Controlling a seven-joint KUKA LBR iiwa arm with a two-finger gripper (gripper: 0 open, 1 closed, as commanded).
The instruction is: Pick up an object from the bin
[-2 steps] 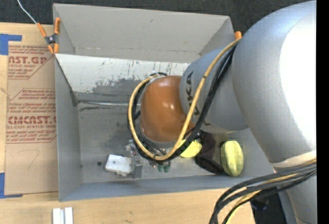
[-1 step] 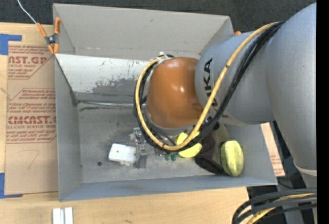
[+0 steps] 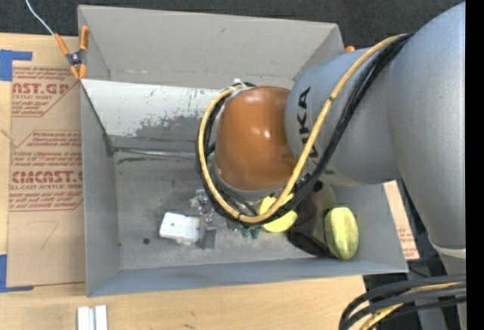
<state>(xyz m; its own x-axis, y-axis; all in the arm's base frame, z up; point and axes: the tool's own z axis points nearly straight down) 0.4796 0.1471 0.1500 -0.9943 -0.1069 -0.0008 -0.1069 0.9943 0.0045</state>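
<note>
**Gripper (image 3: 204, 216) low beside white block (image 3: 178, 228)**

We note the white block lying on the floor of the bin (image 3: 189, 45), front-left. Just right of it the gripper sits low near the floor. We cannot tell whether it touches the block, nor whether the claw is wide or narrow. Above it are the orange wrist cover (image 3: 253, 135) and looped cables (image 3: 203, 141). Further right lie a yellow piece (image 3: 280, 221), a dark object (image 3: 308, 236) and a yellow-green oval (image 3: 342, 232), front-right.
</note>
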